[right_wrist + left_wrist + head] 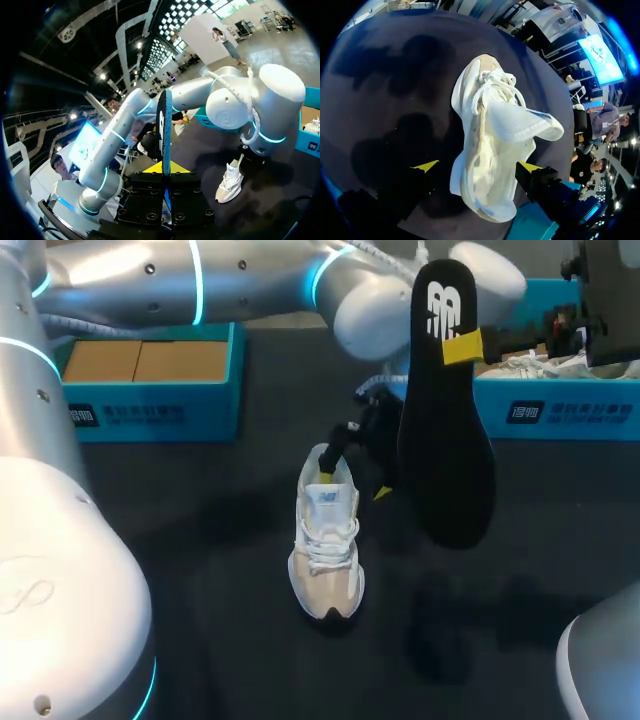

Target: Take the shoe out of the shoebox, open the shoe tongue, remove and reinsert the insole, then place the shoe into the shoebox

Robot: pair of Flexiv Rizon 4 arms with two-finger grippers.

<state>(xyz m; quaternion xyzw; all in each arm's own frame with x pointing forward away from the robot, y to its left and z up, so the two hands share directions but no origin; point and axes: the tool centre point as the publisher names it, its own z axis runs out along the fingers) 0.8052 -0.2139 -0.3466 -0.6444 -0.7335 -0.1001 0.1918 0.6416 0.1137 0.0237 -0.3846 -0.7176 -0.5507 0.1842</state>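
Insole (445,430), one, clamped upright in right claw (166,167); one shoe (327,540) on worktop (200,540), one finger of spread left claw (477,166) over its opening, other beside it; two shoeboxes (150,412) (560,410) behind.

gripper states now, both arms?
Left gripper: open, one finger over the shoe's opening at its heel end, the other beside the shoe.
Right gripper: shut on the insole.

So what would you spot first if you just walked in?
The big black insole, held up high over the dark table and pinched in the right claw. Below and beside it, a white shoe sits in the middle of the table, with the left claw open, one finger over its opening and the other beside it.
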